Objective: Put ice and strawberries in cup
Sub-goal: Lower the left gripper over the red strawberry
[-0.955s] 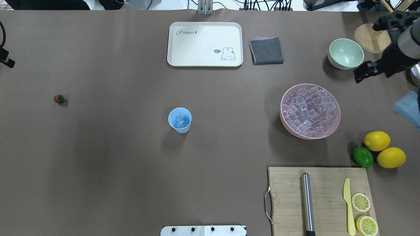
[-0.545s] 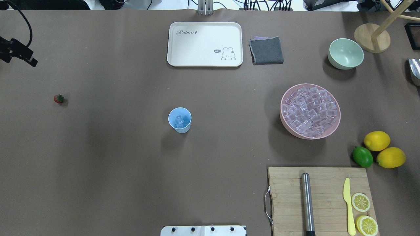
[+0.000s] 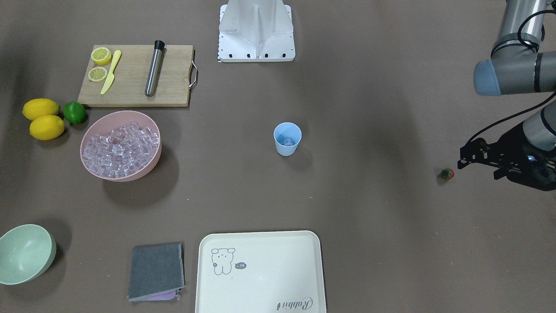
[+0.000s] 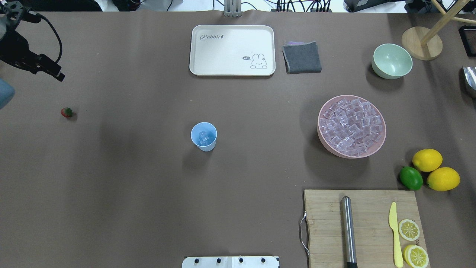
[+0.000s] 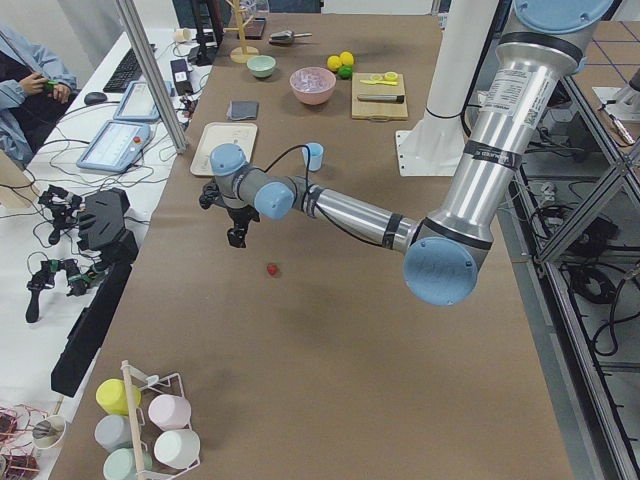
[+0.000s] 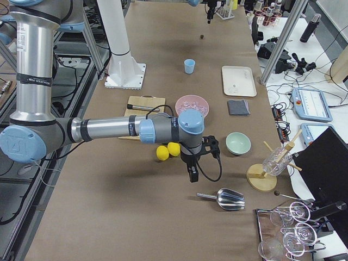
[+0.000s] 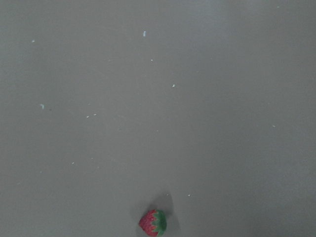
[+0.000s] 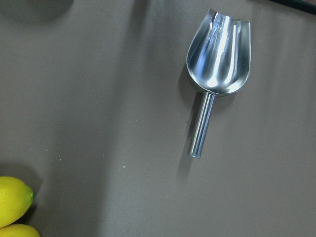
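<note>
Black left gripper [image 3: 480, 169] hung above the brown table [image 4: 122, 178], jaws apart, holding nothing. Strawberry [image 3: 447, 174] lay on the table near it, untouched, low in the left wrist view. Right gripper [image 6: 193, 175] hovered close to a metal scoop [image 8: 218, 59] and two lemons [image 6: 167, 150]; it was open. Cup [image 4: 203, 136] stood upright mid-table, well apart from the strawberry, a few ice cubes [image 4: 203, 138] inside. Many more ice cubes were heaped in the pink bowl [image 4: 320, 128] further right.

Left pincer [image 4: 59, 76] nearer strawberry [image 4: 67, 112].
</note>
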